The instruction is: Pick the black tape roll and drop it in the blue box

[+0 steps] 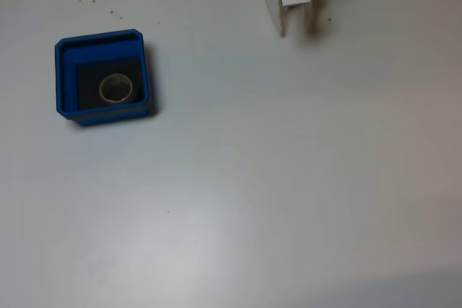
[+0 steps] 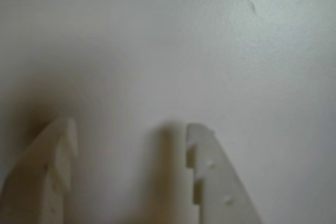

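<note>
Tape is lying flat inside the blue box [image 1: 65,77], the black tape roll [image 1: 115,89] resting on the dark bottom with its pale core facing up, at the left of the fixed view. Up at the top edge, well apart from the box, the pincer [image 1: 296,30] is hanging over the bare white surface [image 1: 289,178]. In the wrist view its fingers [image 2: 210,171] are standing apart, gripping nothing.
</note>
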{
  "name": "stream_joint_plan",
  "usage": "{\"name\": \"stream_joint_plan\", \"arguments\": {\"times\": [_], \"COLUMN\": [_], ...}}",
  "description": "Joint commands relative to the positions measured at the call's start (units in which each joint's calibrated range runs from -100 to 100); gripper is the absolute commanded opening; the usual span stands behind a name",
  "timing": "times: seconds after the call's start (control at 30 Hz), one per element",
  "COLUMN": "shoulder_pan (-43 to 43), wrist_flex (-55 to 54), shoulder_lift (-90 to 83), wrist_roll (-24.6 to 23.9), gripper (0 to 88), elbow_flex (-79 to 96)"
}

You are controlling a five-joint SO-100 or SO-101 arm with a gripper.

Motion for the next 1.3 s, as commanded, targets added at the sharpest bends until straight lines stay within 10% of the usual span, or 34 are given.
{"name": "stream_joint_plan", "arguments": {"times": [0.0,0.7,1.27], "shoulder_pan": [0.46,0.46,0.56], "wrist_flex": [-0.95,-41.46,-43.69], "shoulder_lift": [-4.07,-4.07,-4.07], "wrist_roll": [0.32,0.24,0.24], "gripper": [19.3,19.3,19.3], "elbow_flex": [0.81,0.81,0.63]}}
